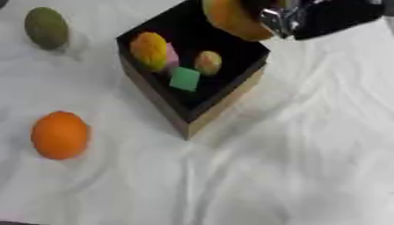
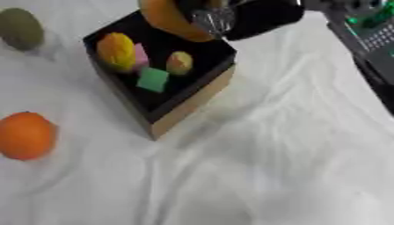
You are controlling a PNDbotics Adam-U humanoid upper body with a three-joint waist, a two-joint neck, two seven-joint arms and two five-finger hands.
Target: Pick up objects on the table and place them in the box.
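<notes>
A black-lined box with tan sides stands at the upper middle. Inside it lie a yellow-orange fruit, a pink piece, a small yellow-red fruit and a green block. My right hand comes in from the upper right and is shut on an orange-yellow fruit, held over the box's far corner. An orange lies on the white cloth at the left. A green fruit lies at the upper left. My left hand does not show.
The table is covered by a wrinkled white cloth. My right arm, with green lights, shows at the upper right edge in the right eye view.
</notes>
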